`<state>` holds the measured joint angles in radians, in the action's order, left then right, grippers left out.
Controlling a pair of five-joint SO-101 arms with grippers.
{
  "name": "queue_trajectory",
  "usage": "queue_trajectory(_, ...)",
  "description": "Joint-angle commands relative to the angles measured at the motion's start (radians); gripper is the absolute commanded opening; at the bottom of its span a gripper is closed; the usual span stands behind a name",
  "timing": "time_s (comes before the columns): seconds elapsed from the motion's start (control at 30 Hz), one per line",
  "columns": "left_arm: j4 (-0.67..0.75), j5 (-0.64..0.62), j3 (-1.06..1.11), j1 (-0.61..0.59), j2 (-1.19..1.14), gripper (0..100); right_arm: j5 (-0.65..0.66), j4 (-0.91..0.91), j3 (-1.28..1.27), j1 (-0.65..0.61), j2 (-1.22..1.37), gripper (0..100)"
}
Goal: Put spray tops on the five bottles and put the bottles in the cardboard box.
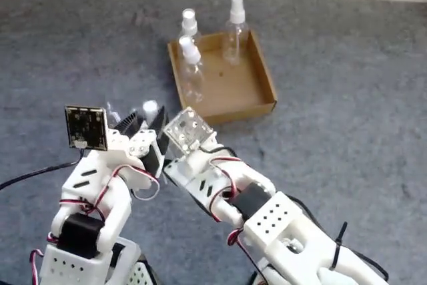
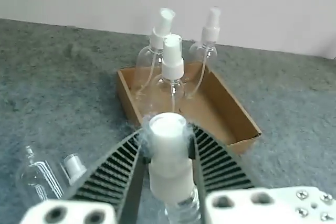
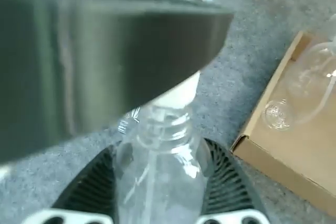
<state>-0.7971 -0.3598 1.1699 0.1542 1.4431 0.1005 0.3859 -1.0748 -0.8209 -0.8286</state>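
Nearest the high camera, the 2 arms rise from the lower edge and meet just short of the cardboard box (image 1: 227,113). The left gripper (image 2: 167,137) has its ribbed black fingers (image 2: 123,163) closed tight on a white spray top (image 2: 167,127), 1 finger on each side of it. The top sits on the neck of a clear bottle (image 3: 157,182). Lower down, the right gripper (image 3: 160,150) clamps that bottle's body between its own 2 fingers, holding it upright over the grey mat (image 1: 347,138). From above, the spray top shows as a white cap between the 2 gripper heads.

Beside the left gripper, an uncapped bottle (image 2: 37,174) lies on its side on the mat, apart from the box.

Beyond the grippers the box sits open and shallow. A front bottle (image 1: 191,75) stands inside it against the left wall. A rear-left bottle (image 1: 190,28) stands at the back corner; I cannot tell whether it is inside the rim or just behind it. A rear-right bottle (image 1: 235,31) stands inside near the back wall. All 3 carry white spray tops and stand upright.
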Motion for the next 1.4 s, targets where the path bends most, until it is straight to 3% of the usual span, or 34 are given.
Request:
queue_trajectory(0.0,-0.015,0.015,0.03,0.028,-0.008,0,-0.017,-0.035,0.13,0.027,-0.035,0.3)
queue_trajectory(0.3,-0.037,0.015,0.073,0.14,-0.008,0,-0.017,-0.035,0.136,0.036,-0.035,0.3)
queue_trajectory(0.53,-0.066,0.017,0.07,0.199,-0.01,0,-0.034,-0.035,0.136,0.113,-0.035,0.3)
queue_trajectory(0.87,-0.072,0.092,0.054,0.189,-0.008,1,-0.072,-0.035,0.136,0.127,-0.035,0.3)
queue_trajectory(1.1,-0.097,0.17,0.005,0.136,-0.007,16,-0.071,-0.035,0.128,0.13,-0.035,0.3)
queue_trajectory(1.37,-0.169,0.173,-0.074,0.031,-0.005,18,-0.071,-0.035,0.134,0.266,-0.024,0.3)
